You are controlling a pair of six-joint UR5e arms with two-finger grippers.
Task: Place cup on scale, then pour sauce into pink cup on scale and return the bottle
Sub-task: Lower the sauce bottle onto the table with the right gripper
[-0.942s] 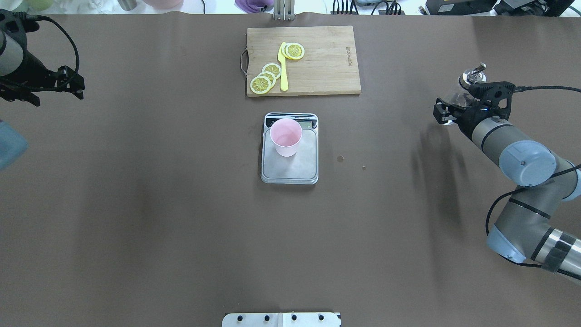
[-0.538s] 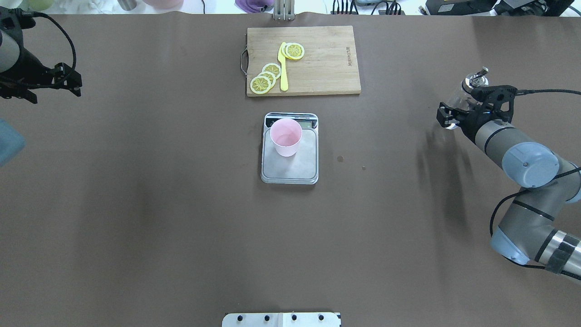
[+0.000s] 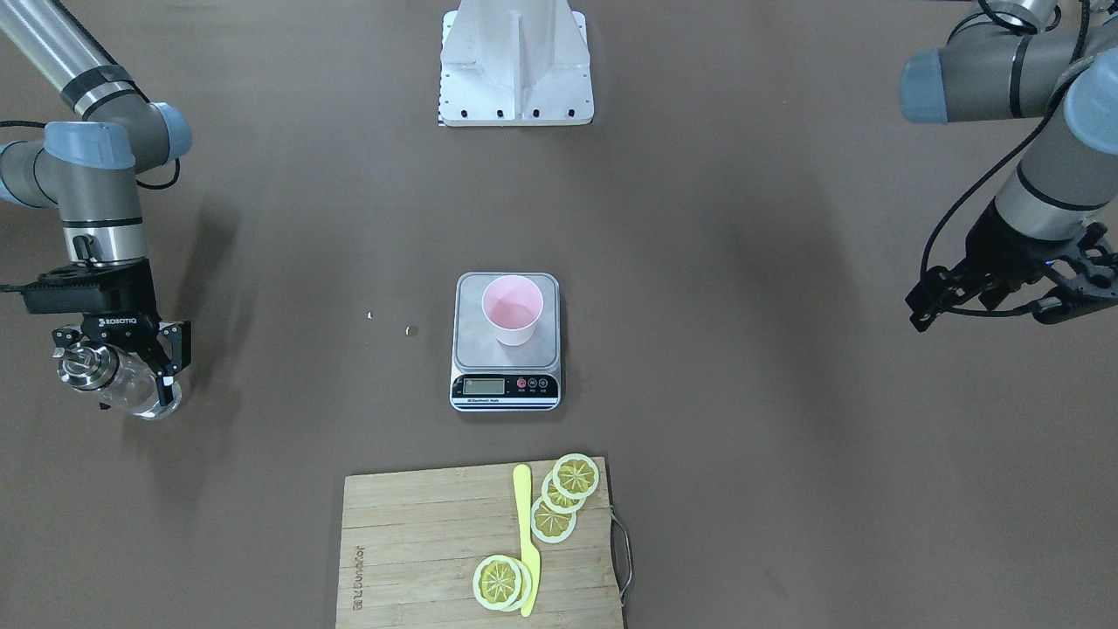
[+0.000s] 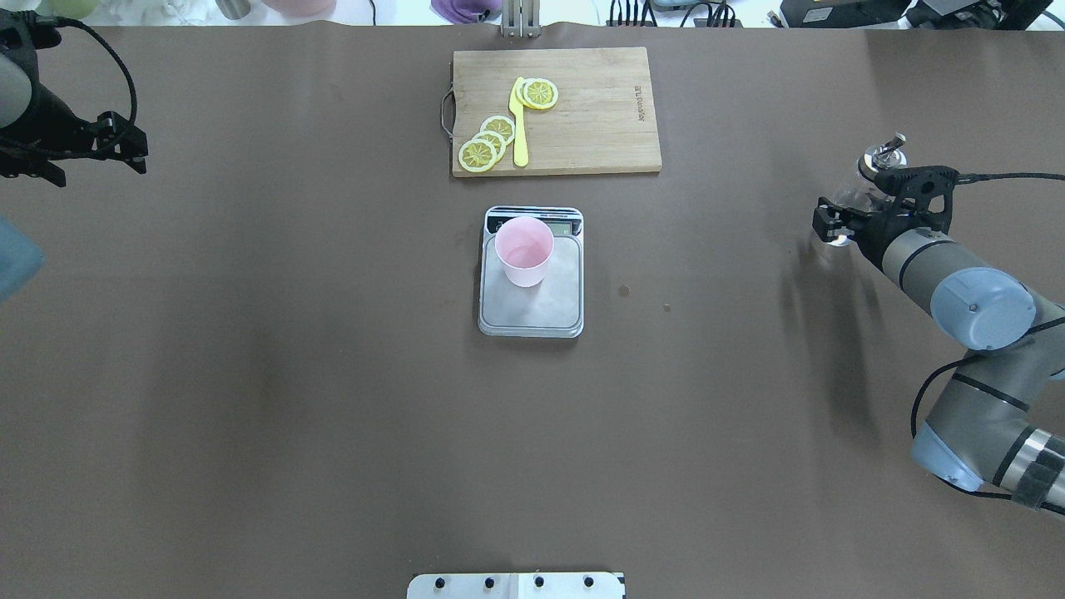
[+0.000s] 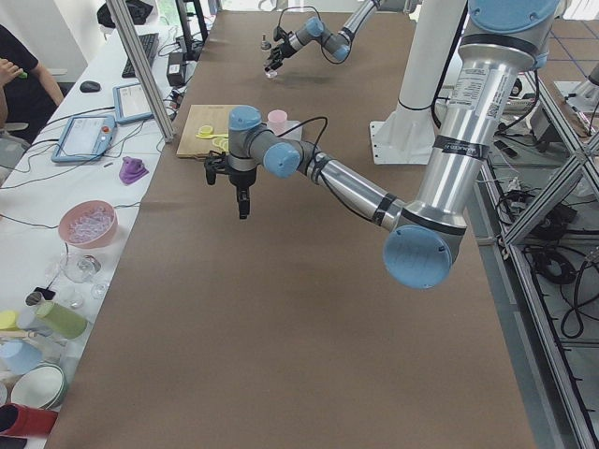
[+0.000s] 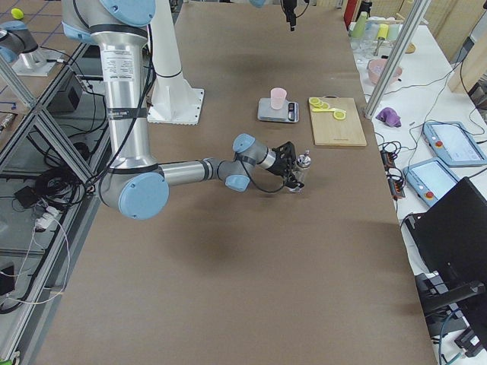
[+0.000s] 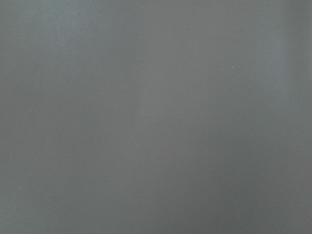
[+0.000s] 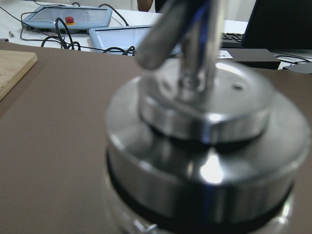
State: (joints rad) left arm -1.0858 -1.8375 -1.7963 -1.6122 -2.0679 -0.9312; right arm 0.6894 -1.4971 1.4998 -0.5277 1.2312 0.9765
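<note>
The pale pink cup (image 4: 524,249) stands upright on the steel scale (image 4: 551,309) at the table's middle; it also shows in the front-facing view (image 3: 513,319). My right gripper (image 4: 834,223) is shut on the clear glass bottle (image 4: 882,155) at the table's right side, well away from the scale. The bottle (image 3: 118,384) is tilted, low over the table, with its metal cap filling the right wrist view (image 8: 204,146). My left gripper (image 4: 125,154) is open and empty at the far left.
A wooden cutting board (image 4: 599,108) with lemon slices (image 4: 487,141) and a yellow knife (image 4: 520,125) lies beyond the scale. Two small spots (image 4: 623,289) mark the table right of the scale. The robot's base plate (image 3: 515,61) is at the near edge.
My right gripper has moved the bottle to the right and a little nearer the robot. My left gripper has drifted slightly farther left and away.
</note>
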